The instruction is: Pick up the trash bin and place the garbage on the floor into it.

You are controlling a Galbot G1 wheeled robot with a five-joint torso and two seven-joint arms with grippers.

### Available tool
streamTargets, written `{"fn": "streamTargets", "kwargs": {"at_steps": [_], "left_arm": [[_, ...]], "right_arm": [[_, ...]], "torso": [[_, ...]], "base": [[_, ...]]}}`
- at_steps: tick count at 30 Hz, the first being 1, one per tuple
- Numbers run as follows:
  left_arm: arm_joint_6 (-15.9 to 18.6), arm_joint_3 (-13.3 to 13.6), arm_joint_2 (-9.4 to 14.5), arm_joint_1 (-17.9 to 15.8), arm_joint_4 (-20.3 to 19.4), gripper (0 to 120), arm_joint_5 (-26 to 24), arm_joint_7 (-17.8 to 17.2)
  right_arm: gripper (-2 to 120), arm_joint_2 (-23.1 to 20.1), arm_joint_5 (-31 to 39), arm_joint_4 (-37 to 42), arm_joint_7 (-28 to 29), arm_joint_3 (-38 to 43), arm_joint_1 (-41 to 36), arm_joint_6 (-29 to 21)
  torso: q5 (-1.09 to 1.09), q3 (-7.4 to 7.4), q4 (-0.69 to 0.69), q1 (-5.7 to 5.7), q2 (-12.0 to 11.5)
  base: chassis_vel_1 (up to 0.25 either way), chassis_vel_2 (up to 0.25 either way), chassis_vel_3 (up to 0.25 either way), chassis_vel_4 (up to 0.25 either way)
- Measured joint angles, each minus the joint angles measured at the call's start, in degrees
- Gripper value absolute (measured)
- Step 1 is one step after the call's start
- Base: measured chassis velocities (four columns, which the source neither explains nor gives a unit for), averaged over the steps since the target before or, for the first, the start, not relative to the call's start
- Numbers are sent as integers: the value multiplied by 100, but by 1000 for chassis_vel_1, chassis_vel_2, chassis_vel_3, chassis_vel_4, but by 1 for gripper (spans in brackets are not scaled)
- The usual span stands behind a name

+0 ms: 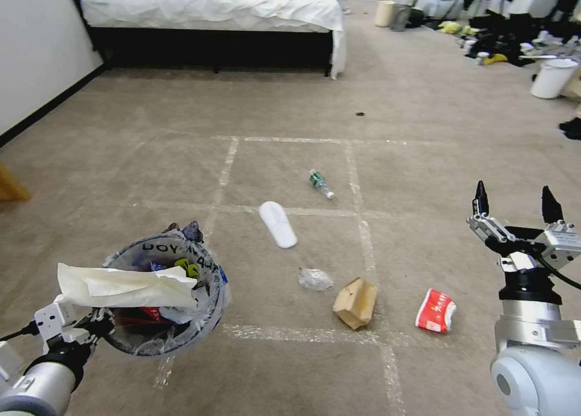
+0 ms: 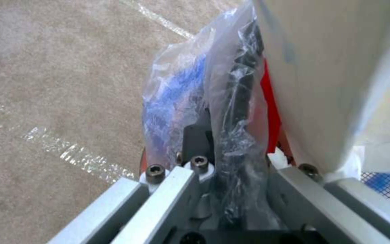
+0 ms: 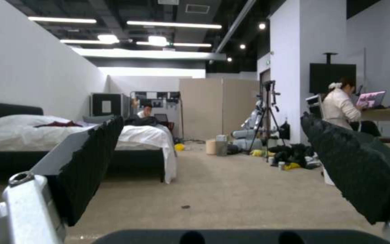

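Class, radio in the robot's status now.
Left gripper shut on trash bin rim, bin aloft. Right gripper open, raised, empty. Garbage on carpet ahead, path unobstructed.

Black letters run along the clear liner [image 1: 175, 249] of the trash bin [image 1: 209, 316], reading roughly "DOY" and a few more strokes (the rest folds out of sight); the red wrapper [image 1: 436, 310] on the carpet carries white marks too small to read.
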Motion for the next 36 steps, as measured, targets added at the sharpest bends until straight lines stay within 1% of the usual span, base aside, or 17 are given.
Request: {"fn": "streamTargets", "kwargs": {"at_steps": [2, 5, 13, 17, 25, 36], "left_arm": [[-2, -21, 3, 9, 1, 1, -12, 0], [-4, -41, 9, 11, 2, 1, -33, 0], [-9, -43, 18, 10, -1, 1, -45, -1], [-13, -3, -7, 53, -7, 1, 38, 9], [-18, -5, -10, 80, -11, 1, 65, 22], [-45, -5, 12, 73, 17, 1, 87, 37]], "right_arm": [[100, 4, -7, 12, -7, -27, 9, -5], [100, 3, -9, 19, -8, -30, 9, -6], [100, -40, 0, 30, -10, 26, -46, 12], [100, -42, 4, 29, -12, 12, -55, 18], [100, -77, 10, 32, -14, -6, -51, -2], [100, -61, 2, 19, -14, -3, -52, -7]], "torso": [[0, 0, 3, 0, 0], [0, 0, 4, 0, 0], [0, 0, 2, 0, 0], [0, 0, 2, 0, 0], [0, 0, 3, 0, 0], [-1, 0, 2, 0, 0]], "base": [[0, 0, 0, 0], [0, 0, 0, 0], [0, 0, 0, 0], [0, 0, 0, 0], [0, 0, 0, 0], [-63, -55, -64, -68]]}}
